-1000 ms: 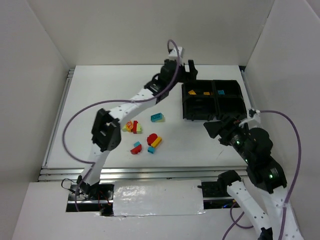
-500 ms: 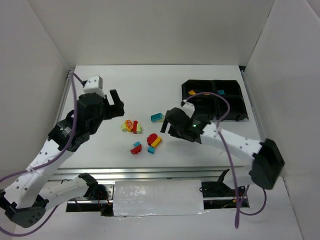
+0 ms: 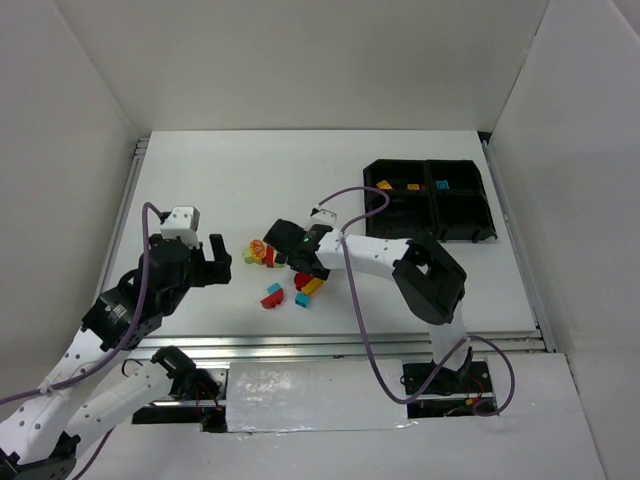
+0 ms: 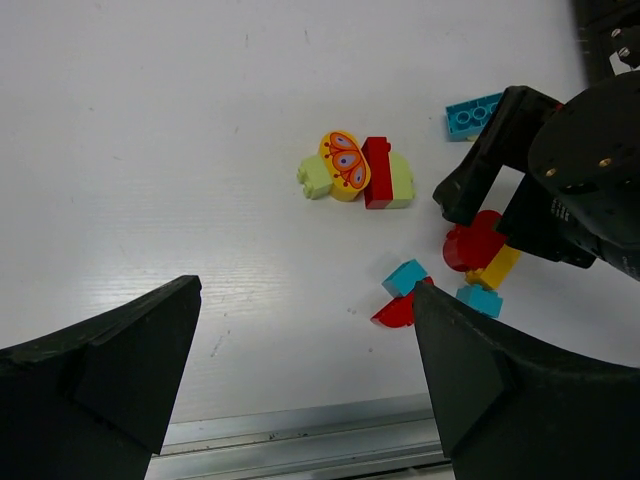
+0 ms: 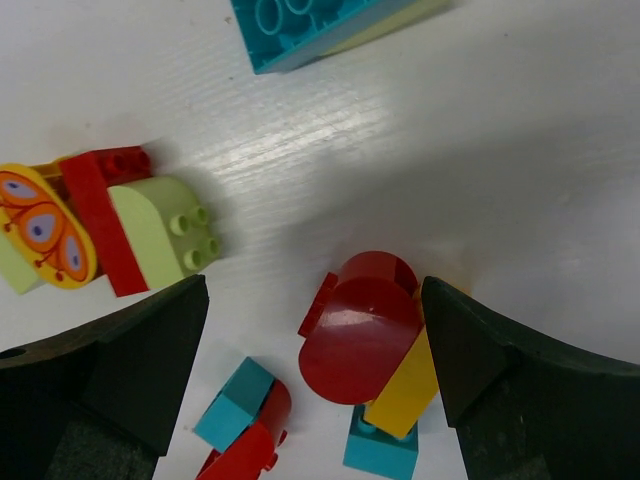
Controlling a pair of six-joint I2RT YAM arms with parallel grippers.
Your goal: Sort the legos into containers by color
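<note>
I see my right gripper (image 5: 312, 345) spread wide over a red rounded brick (image 5: 362, 338); my left gripper (image 4: 305, 330), released, hovers left of the legos (image 4: 385, 175).

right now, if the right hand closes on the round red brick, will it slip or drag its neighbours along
The round red brick looks like hard, glossy plastic: probably stiff and light, but its curved face may slip when squeezed. It seems to rest on the yellow brick, which touches a teal brick; if clipped together they could lift as one.
</note>
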